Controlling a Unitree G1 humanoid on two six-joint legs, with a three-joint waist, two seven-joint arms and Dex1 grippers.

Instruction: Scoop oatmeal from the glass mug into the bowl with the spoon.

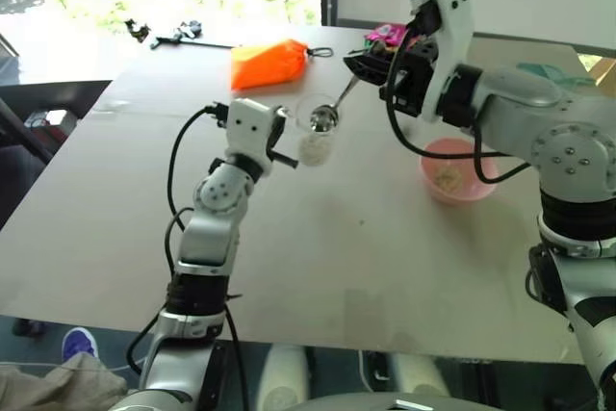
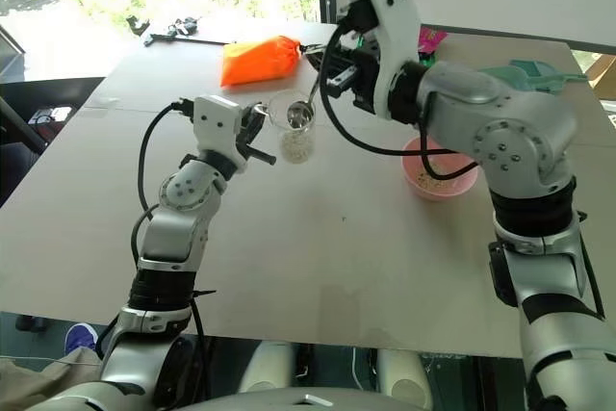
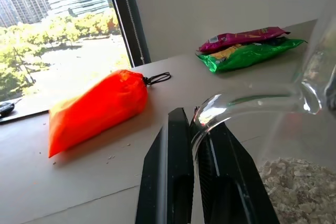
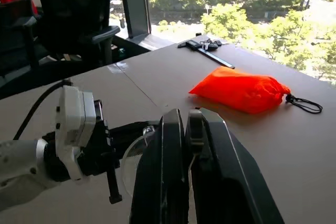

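Both my jaws are clamped: left gripper (image 3: 197, 182) on the glass mug (image 1: 317, 132) handle, right gripper (image 4: 189, 182) on the spoon (image 1: 330, 113). I judge the scoop is starting; next, dip into the oatmeal (image 3: 302, 184), then carry it level to the bowl (image 1: 458, 168).

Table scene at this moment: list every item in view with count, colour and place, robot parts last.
Glass mug: one, clear, held by its handle above the table centre.
Oatmeal: pale flakes in the mug's lower half; some in the bowl.
Spoon: one, silver, its tip at the mug's mouth.
Bowl: one, pink, on the table's right.
Pouch: one, orange, far side.
Snack packets: two, magenta and green, far edge.
Dark tools: far left corner.
Table: one, beige.
Left gripper: shut on the mug's handle.
Right gripper: shut on the spoon.
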